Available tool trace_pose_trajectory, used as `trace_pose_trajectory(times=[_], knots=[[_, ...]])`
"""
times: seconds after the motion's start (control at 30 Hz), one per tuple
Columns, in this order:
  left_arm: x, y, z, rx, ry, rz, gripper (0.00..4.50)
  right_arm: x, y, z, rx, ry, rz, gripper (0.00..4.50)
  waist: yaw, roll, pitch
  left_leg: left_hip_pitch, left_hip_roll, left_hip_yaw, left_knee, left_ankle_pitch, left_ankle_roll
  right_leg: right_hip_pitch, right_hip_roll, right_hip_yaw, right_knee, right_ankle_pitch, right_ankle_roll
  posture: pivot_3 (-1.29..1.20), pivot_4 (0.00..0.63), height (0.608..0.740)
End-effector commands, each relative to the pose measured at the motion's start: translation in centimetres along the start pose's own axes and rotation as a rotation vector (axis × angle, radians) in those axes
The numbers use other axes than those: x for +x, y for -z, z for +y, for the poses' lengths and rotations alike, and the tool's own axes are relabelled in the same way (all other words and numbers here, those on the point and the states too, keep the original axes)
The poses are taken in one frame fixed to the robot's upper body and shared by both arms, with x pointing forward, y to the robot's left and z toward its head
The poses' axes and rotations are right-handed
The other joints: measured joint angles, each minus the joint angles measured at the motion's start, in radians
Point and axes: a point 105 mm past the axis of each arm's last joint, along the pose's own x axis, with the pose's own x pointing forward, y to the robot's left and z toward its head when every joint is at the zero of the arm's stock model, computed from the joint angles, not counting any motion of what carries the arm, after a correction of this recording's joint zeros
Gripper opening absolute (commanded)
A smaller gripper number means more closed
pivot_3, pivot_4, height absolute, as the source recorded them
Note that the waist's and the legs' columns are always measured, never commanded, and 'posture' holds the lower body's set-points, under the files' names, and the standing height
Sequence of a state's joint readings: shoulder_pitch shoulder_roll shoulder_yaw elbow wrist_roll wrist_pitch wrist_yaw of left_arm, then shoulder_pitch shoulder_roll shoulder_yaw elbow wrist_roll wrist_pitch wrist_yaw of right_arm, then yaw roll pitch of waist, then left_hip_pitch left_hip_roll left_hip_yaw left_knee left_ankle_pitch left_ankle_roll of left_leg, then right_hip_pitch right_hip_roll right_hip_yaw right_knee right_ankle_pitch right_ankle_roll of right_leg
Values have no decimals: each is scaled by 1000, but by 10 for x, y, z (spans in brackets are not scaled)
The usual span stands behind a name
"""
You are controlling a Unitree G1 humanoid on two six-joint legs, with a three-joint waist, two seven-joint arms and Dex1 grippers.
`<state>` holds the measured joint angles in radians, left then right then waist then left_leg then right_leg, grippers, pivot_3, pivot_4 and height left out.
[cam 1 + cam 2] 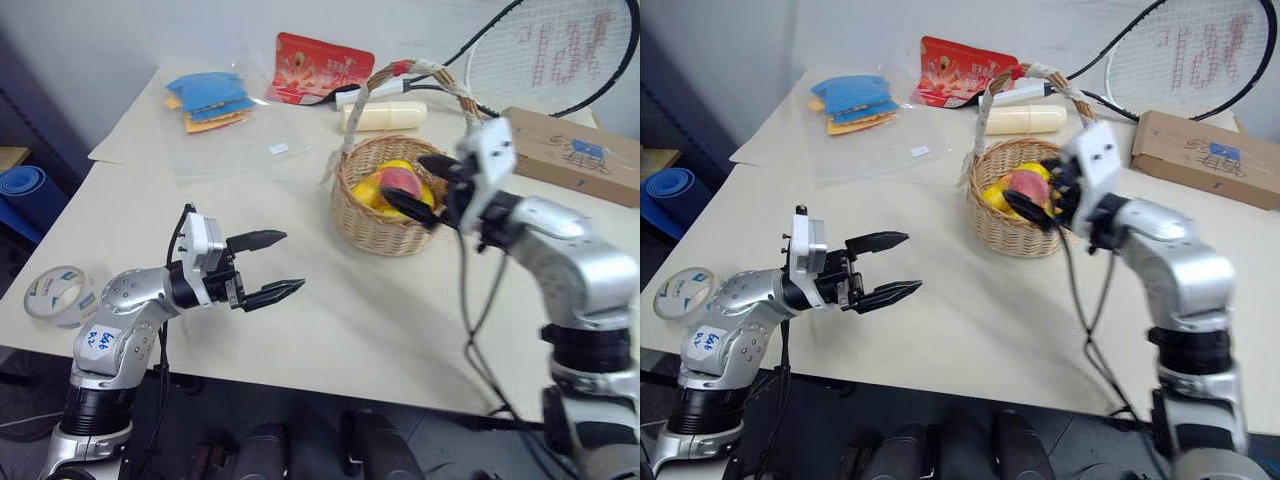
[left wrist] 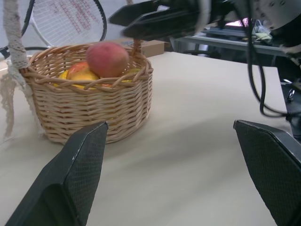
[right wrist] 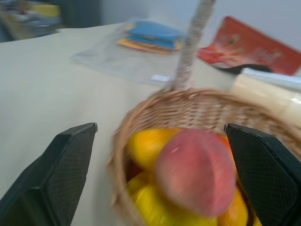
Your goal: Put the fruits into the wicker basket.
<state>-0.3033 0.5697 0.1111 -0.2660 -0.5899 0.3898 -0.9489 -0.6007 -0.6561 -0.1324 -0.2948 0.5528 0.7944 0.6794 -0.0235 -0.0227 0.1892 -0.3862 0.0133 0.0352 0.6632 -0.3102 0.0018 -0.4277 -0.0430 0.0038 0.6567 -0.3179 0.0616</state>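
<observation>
The right gripper (image 1: pixel 425 183), jaws apart and empty, hovered over the wicker basket (image 1: pixel 385 222) right of frame centre. The peach (image 1: pixel 400 181) rested atop the yellow fruits (image 1: pixel 368 192) inside. The left gripper (image 1: pixel 268 266), jaws apart, hung empty at lower left. Risk: a withdrawing finger could snag the handle (image 1: pixel 425 72) and tip the basket.

Bright, even light; soft shadows; rt wrist view blurred, esp. peach (image 3: pixel 196 172).

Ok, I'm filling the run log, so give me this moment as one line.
left gripper: open, empty | right gripper: open above wicker basket | peach: on top of the fruits in basket
</observation>
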Motion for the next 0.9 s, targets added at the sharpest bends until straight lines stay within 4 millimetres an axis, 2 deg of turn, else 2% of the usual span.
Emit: trace_pose_trajectory(times=[0.03, 0.07, 0.1, 0.23, 0.33, 0.43, 0.53, 0.63, 0.77, 0.9], knots=[[-3, -14, -2, 57, 12, -18, 4500, -41, 13, 13, 102, -147, 83, 4469, 0, 0, 0, 0, 0, 0, 0, 0, 0, 0, 0, 0, 0, 0, 0, 0, 150, 740], [-4, -15, -1, 61, 10, -16, 4500, -53, 22, 5, 146, -122, 131, 4469, 0, 0, 0, 0, 0, 0, 0, 0, 0, 0, 0, 0, -1, 0, 0, 0, 150, 740], [-4, -15, 0, 68, 7, -13, 4500, -61, 27, -12, 148, -47, 138, 4469, 0, 0, 0, 0, 0, 0, 0, 0, 0, 0, 0, 0, -1, 0, 0, 0, 150, 740], [-3, -16, 1, 73, 5, -12, 4500, -71, 36, -66, 80, 176, 97, 4469, -13, 0, 0, 3, -1, 3, 1, 1, 1, 2, 0, 4, -1, 2, 1, 0, 150, 740], [1, -16, -2, 70, 18, -16, 4500, -51, 37, -89, 3, 236, 51, 4469, -20, 0, 0, 5, 0, 4, 0, 2, 0, 2, 1, 4, 0, 3, 0, 0, 150, 740], [5, -15, -5, 75, 41, -10, 4500, -21, 26, -90, 1, 183, -40, 4469, -29, 0, 0, 7, 0, 5, 0, 3, -1, 2, 3, 5, 2, 3, -1, 0, 150, 740], [8, -16, -6, 75, 39, -15, 4500, 3, 15, -85, -1, 105, -100, 3853, -27, 0, 0, 6, 1, 5, -1, 4, -2, 1, 3, 5, 2, 3, -1, 0, 150, 740], [6, -18, -6, 75, 32, -16, 4500, 17, 6, -83, 23, 46, -136, 2837, -22, 0, 0, 4, 1, 5, -1, 4, -3, 0, 2, 4, 2, 3, -1, 0, 150, 740], [3, -18, -5, 76, 21, -11, 4500, 20, 0, -81, 58, -20, -157, 1440, -3, 0, 0, 3, 1, 4, 0, 3, -2, 0, 1, 3, 1, 3, -1, 0, 150, 740], [0, -20, 0, 85, 17, -2, 4500, 8, 5, -81, 24, -33, -117, 13, -2, 0, 0, 1, 0, 3, 0, 3, -1, -1, 1, 2, 1, 3, -1, 0, 150, 740]])
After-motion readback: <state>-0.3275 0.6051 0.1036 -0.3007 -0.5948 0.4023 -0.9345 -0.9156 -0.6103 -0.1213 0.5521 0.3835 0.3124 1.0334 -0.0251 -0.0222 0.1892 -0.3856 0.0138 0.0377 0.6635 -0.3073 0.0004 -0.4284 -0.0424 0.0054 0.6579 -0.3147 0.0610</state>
